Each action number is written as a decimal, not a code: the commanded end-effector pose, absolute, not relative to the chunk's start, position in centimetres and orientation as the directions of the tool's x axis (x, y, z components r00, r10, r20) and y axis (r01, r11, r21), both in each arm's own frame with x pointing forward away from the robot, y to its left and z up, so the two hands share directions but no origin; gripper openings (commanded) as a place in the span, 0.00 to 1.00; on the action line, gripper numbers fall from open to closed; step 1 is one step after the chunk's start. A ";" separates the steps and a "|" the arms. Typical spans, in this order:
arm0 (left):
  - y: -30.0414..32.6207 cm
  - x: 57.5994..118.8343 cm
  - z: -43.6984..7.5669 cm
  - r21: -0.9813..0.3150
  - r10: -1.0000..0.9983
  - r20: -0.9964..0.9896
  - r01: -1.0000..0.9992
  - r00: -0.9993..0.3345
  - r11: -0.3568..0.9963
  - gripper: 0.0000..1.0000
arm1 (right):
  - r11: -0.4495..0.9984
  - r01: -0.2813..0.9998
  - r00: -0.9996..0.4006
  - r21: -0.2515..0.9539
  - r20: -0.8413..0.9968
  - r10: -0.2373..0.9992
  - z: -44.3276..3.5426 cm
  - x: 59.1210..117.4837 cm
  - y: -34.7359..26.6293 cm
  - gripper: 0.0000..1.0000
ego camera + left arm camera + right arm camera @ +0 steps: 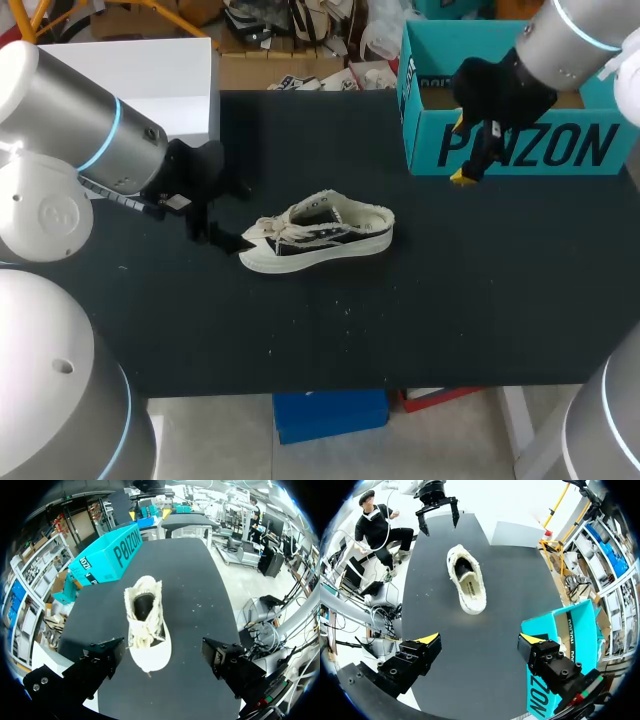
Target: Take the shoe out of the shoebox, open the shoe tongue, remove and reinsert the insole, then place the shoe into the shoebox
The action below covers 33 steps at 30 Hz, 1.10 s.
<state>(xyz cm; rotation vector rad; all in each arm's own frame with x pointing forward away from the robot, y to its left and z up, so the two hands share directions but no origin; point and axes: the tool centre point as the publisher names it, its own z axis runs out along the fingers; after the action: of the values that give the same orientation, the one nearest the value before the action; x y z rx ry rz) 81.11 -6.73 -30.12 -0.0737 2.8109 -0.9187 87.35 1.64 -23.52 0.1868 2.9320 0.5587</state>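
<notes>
The left pincer [162,652] is hanging spread wide, gripping nothing, with the shoe [320,235] straight ahead of it and the toe well below its fingers. The fingers don't look to be touching it. That looks like a setup for getting at the laces [145,632] and tongue, since both are facing this pincer.

The shoe is lying upright on the table [450,300], out of the box [530,145]. It's between the two pincers, heel toward the right one, so each arm is getting one end to work on.

The right pincer [480,640] is also spread and empty, well back from the heel. The box is just beside it, top open, probably parked there out of the way for the last step.

View differences:
- The left wrist view is showing the laces up close, but the shoe's mouth is only a dark hole.
- The right wrist view is looking in from the heel end and catching a pale insole [470,587] seemingly lying inside. It's also showing the left pincer beyond the toe.
- Only the head view is giving the whole layout.
</notes>
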 end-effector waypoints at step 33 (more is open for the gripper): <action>-6.6 81.0 -30.3 -0.594 -0.103 -0.163 0.014 -0.981 0.804 1.00 | 0.851 -0.266 -0.963 0.453 -0.160 -0.216 -29.8 86.4 11.0 1.00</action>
<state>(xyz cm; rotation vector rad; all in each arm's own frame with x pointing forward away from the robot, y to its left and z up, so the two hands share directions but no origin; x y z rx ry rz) 81.11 -6.74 -30.12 -0.0736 2.8110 -0.9187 86.26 10.50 -29.93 -0.3939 2.9143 0.7609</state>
